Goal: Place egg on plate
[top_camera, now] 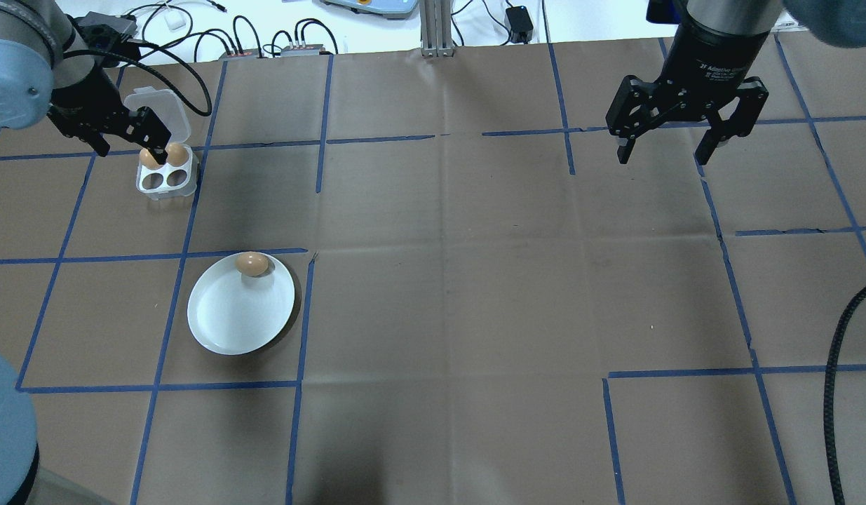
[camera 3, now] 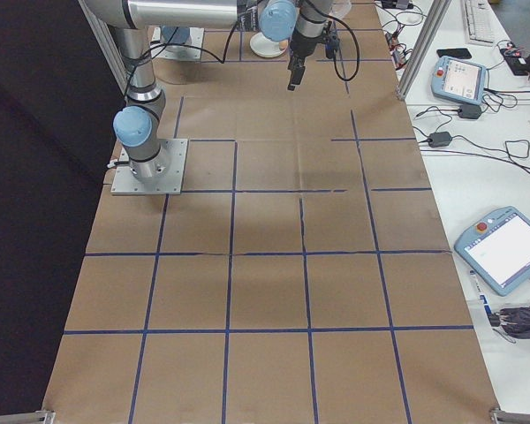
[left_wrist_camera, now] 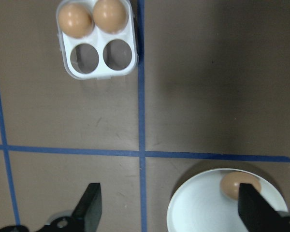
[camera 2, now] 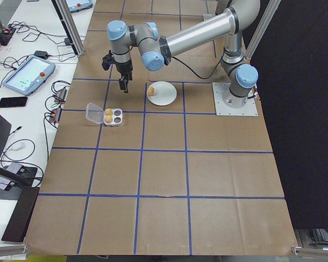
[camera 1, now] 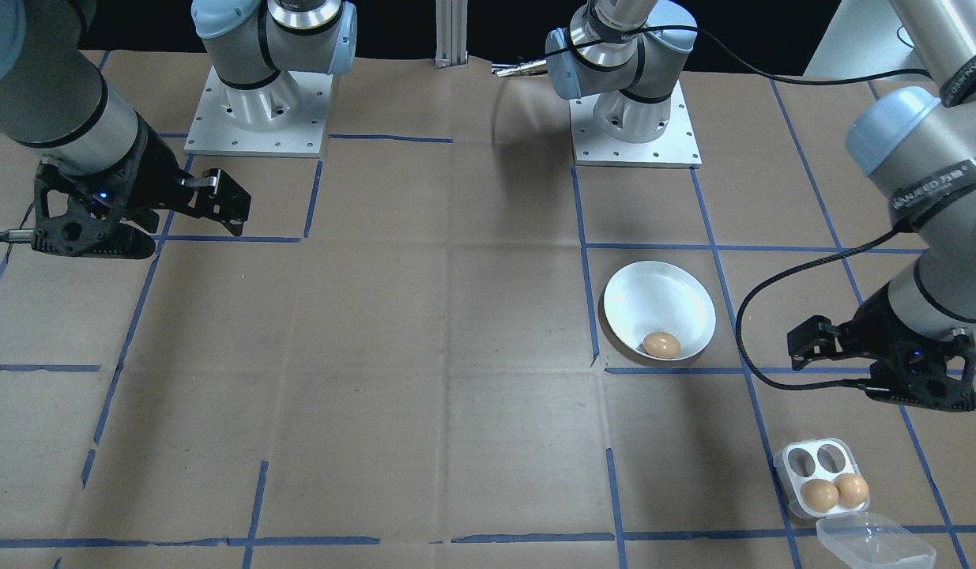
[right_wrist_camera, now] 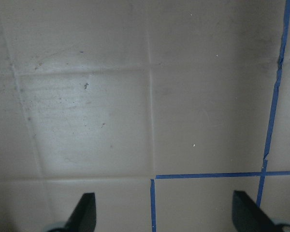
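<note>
One brown egg [top_camera: 252,264] lies inside the round white plate [top_camera: 229,322], close to its rim on the side toward the tray; the left wrist view shows the same egg [left_wrist_camera: 240,185] on the plate [left_wrist_camera: 198,212]. My left gripper [top_camera: 130,151] hangs open and empty above the table, between the plate and the square white egg tray [top_camera: 166,184]. In the tray, two brown eggs [left_wrist_camera: 75,20] fill the far holes and the two near holes are empty. My right gripper [top_camera: 662,156] hovers open and empty far off over bare table.
A clear plastic lid [camera 1: 863,541] lies just beyond the egg tray [camera 1: 804,460]. Brown paper with a blue tape grid [top_camera: 433,137] covers the table. The arm bases [camera 1: 258,111] stand at the robot's edge. Cables and tablets lie off the table's far edge.
</note>
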Controlling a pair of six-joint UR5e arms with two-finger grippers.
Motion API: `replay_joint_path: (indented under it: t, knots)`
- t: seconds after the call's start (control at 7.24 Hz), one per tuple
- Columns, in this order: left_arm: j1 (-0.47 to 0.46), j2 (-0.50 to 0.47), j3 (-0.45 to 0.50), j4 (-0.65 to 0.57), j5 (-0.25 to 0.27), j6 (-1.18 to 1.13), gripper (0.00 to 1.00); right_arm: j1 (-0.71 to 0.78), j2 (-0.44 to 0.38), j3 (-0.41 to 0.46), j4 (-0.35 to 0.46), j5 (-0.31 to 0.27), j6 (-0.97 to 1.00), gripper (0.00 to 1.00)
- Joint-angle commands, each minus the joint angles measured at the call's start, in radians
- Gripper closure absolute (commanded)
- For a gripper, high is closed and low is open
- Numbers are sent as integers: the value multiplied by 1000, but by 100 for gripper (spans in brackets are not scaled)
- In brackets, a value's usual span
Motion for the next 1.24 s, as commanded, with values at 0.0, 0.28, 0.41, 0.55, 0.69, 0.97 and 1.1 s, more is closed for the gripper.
replay_joint_path:
  t: [0.0,0.28,0.41,0.55,0.69,0.97,1.1]
  knots:
    - [55,-109,107,2,-3,159,0,0,0,0,0,1,0,0]
    - [52,-194,217,-8,-37,443,0,0,0,0,0,1,0,0]
    - [52,-223,244,5,-43,590,0,0,0,0,0,1,0,0]
    - [52,-257,268,8,-43,719,0,0,0,0,0,1,0,0]
    - [51,-280,288,9,-46,807,0,0,0,0,0,1,0,0]
    - [51,-332,295,53,-46,885,0,0,0,0,0,1,0,0]
    - [49,-354,293,78,-45,888,0,0,0,0,0,1,0,0]
